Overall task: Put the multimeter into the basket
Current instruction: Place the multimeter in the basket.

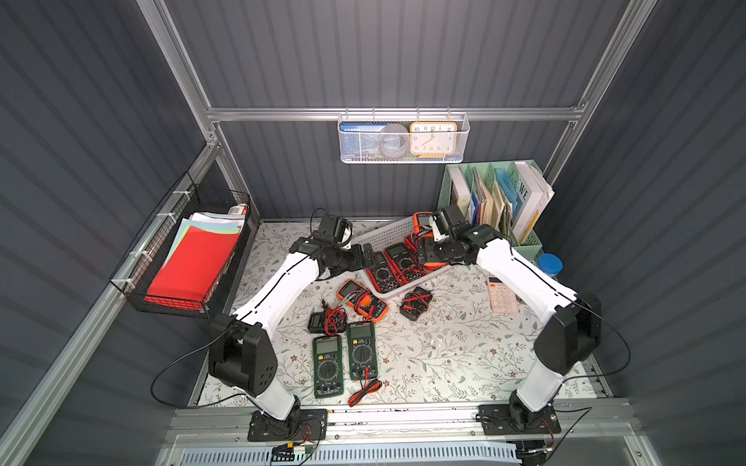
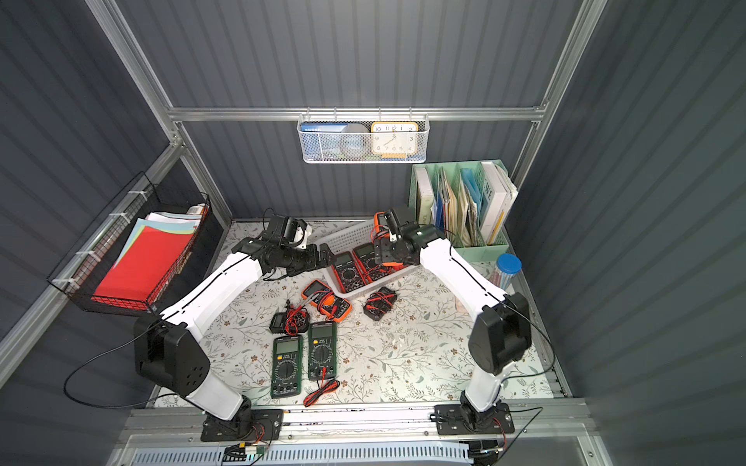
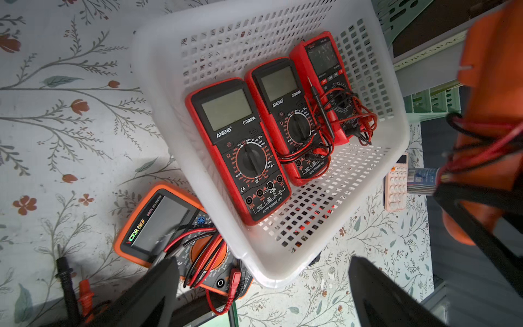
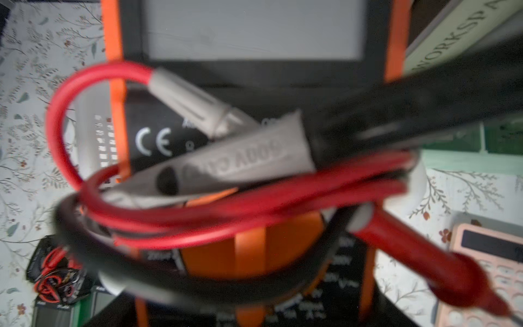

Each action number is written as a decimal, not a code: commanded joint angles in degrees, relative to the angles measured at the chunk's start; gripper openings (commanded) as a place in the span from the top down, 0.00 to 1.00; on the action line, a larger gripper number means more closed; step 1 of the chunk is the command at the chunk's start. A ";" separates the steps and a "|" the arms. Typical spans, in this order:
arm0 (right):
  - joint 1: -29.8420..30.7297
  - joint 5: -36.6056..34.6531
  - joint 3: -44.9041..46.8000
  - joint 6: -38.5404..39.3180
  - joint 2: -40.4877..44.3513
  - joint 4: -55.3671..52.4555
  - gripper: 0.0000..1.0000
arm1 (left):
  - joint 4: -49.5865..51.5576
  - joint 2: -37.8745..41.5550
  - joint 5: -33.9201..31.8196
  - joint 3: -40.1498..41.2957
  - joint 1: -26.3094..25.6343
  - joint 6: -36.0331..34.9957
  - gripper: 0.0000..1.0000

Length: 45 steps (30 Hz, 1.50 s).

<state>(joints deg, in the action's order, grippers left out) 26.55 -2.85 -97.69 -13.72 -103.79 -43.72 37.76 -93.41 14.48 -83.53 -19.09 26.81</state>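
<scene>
Looks like mid-drop-off, orange multimeter (image 1: 422,220) clenched in the right claw (image 1: 426,252) over the right end of the basket (image 1: 377,238) at centre frame, left claw (image 1: 367,255) gaping empty by the left rim, so next probably needs lowering into the free gap and letting go.

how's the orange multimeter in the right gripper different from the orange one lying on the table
The held orange-cased multimeter is lifted off the table near the white perforated plastic basket; the tabletop orange-cased multimeter lies flat, face up, beside it. The right gripper clamps the held one; no gripper touches the tabletop one. Both carry wrapped red and black leads; neither is in the basket.
</scene>
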 commanded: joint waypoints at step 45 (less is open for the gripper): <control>-7.47 -8.81 -26.85 16.09 -25.69 -10.47 0.01 | 1.00 -1.78 -1.04 -1.11 0.09 0.08 0.01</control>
<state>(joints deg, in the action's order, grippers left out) 19.51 -9.93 -123.87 3.51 -130.69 -53.65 38.76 -95.07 13.26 -84.66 -19.09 26.46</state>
